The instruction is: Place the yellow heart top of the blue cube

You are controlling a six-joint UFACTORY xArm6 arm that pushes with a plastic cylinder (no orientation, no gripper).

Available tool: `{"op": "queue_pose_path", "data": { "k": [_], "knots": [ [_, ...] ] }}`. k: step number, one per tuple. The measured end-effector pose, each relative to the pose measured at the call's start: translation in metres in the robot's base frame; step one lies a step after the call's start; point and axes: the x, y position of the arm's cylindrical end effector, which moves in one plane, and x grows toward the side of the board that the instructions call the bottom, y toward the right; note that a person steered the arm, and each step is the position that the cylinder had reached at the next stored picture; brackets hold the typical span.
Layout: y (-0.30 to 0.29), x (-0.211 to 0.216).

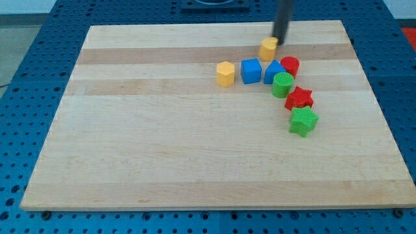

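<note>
My tip (279, 39), a bare rod end that grips nothing, touches the small yellow heart block (268, 49) from its upper right, with the blue cube (251, 71) just beyond, toward the view's lower left.

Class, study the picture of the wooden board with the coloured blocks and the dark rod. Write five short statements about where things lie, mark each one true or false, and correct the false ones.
1. My tip stands just above the small yellow heart block, at its upper right. True.
2. The blue cube block lies between the yellow hexagonal block and a second blue block. True.
3. The yellow heart block lies at the view's bottom of the wooden board. False: it lies near the view's top.
4. The green star block is the lowest block in the view. True.
5. The red round block lies left of the blue cube block. False: it lies to the right.
</note>
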Motion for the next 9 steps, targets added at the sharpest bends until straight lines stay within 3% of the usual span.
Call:
{"op": "queue_pose_path", "data": {
  "k": [1, 5, 6, 8, 9],
  "knots": [
    [-0.075, 0.015],
    [0.047, 0.005],
    [0.035, 0.021],
    [-0.077, 0.021],
    [-0.064, 0.003]
  ]
}}
